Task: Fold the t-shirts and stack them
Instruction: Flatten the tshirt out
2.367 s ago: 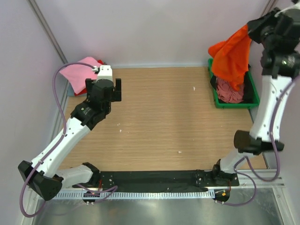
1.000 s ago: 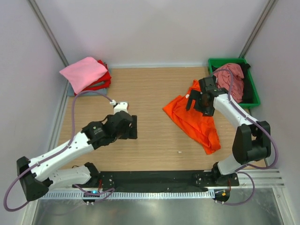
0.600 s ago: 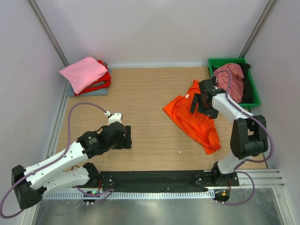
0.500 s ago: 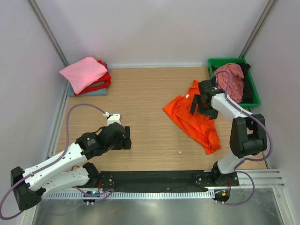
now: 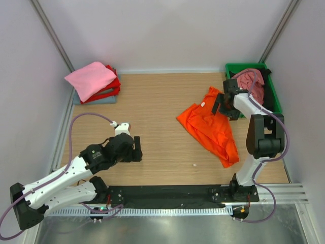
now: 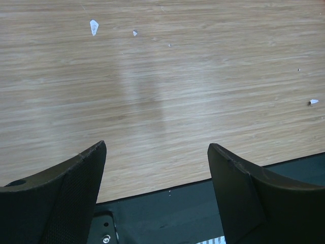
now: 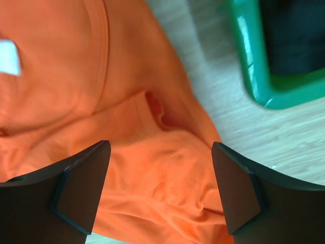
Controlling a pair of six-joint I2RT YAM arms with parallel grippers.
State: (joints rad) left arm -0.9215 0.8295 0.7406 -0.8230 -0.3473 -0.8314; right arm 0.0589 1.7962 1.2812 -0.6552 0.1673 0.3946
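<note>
A bright orange t-shirt lies crumpled on the wooden table, right of centre. My right gripper hovers just above its back edge, beside the tray, jaws wide open. In the right wrist view the orange cloth fills the space under the right gripper, and nothing is pinched. A pink t-shirt tops a folded stack at the back left, over a red one and a grey-blue one. My left gripper is open over bare wood, and the left wrist view shows the gripper empty.
A green tray at the back right holds a dusty rose t-shirt and black cloth. Its green rim is close to my right fingers. A black base strip runs along the table's near edge.
The right arm brought the orange t-shirt from above the tray down onto the table, let it go, then shifted back toward the tray. The left arm drew back toward the near edge.
</note>
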